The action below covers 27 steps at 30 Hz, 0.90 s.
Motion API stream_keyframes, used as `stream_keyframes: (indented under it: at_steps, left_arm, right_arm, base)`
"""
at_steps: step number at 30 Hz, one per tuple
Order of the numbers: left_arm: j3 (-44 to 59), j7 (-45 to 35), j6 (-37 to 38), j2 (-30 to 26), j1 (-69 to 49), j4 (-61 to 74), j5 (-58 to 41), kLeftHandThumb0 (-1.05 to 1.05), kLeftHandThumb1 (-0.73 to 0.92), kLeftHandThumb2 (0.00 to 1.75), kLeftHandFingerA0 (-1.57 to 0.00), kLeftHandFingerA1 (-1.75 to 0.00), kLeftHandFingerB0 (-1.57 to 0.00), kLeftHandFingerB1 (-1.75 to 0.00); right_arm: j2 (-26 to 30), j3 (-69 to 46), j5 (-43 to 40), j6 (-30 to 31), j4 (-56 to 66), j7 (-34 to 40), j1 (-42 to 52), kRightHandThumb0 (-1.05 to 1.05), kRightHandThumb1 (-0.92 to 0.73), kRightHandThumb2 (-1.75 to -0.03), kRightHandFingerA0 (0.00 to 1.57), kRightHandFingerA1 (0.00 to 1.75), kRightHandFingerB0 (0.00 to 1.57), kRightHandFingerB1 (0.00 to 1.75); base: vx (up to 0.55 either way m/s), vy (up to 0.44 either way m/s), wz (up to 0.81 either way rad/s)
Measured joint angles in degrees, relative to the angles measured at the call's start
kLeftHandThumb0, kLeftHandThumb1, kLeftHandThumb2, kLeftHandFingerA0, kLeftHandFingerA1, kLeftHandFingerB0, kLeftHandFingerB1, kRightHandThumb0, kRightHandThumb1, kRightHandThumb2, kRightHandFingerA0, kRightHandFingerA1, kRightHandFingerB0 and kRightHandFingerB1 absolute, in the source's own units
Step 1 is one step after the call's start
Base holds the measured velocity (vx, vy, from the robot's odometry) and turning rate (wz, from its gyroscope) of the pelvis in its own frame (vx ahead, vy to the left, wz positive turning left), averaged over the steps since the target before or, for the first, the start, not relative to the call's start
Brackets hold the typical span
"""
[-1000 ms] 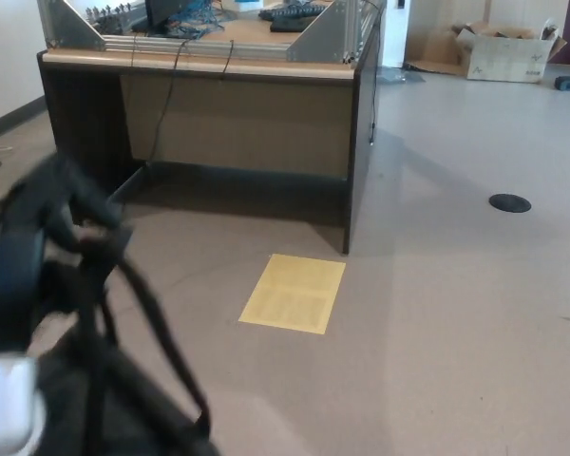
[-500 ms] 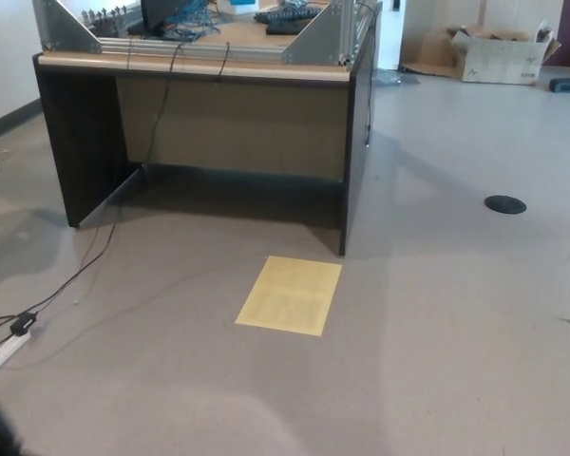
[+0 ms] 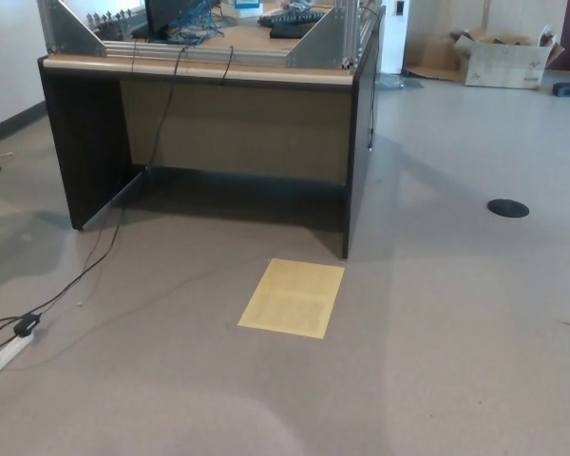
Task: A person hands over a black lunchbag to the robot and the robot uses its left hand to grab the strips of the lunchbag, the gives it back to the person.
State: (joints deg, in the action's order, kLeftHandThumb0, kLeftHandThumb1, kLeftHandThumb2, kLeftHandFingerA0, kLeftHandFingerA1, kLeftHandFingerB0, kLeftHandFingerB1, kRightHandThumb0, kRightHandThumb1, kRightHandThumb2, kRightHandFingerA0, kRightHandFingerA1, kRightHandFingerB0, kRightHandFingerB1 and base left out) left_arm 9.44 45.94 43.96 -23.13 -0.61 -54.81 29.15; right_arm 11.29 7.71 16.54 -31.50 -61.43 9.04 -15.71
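one yellow sheet (image 3: 292, 297) lies before the desk (image 3: 209, 123) — floor (image 3: 456, 332) around.

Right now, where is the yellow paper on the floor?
In the head view, the yellow paper lies flat on the grey floor near the picture's middle, just in front of the desk's right front corner.

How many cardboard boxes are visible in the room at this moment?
1. An open cardboard box stands on the floor at the far right, behind the desk. More may be hidden behind the desk or outside the picture.
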Motion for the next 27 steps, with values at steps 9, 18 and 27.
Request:
stream_keyframes:
  at_steps: [9, 18, 27]
  left_arm:
    - [-2.4, 7.2, 6.3, -2.6, 0.5, -4.2, 1.4, -0.13, 0.62, 0.55, -0.81, -1.75, -0.65, -1.75]
    - [-3.7, 12.3, 9.3, -7.9, 12.0, 3.8, 4.2, -0.1, 0.61, 0.55, -0.83, -1.75, -0.66, -1.72]
    - [-4.5, 7.8, 7.9, -9.1, 23.6, 22.8, 4.7, -0.11, 0.59, 0.54, -0.79, -1.75, -0.57, -1.74]
  right_arm:
    - [0.0, 0.2, 0.1, 0.0, -0.4, 0.1, 0.1, -0.47, -0.69, -0.6, 0.43, 0.43, 0.54, 0.44]
    - [0.3, -0.2, 0.0, 0.0, -0.8, 0.2, -1.1, -0.53, -0.55, -0.94, 0.31, 0.53, 0.45, 0.57]
    - [0.5, -0.3, 0.0, 0.0, -1.2, 0.2, -1.2, -0.49, -0.69, -0.6, 0.43, 0.43, 0.53, 0.45]
  base:
    - [0.0, 0.0, 0.0]
    - [0.0, 0.0, 0.0]
    - [0.0, 0.0, 0.02]
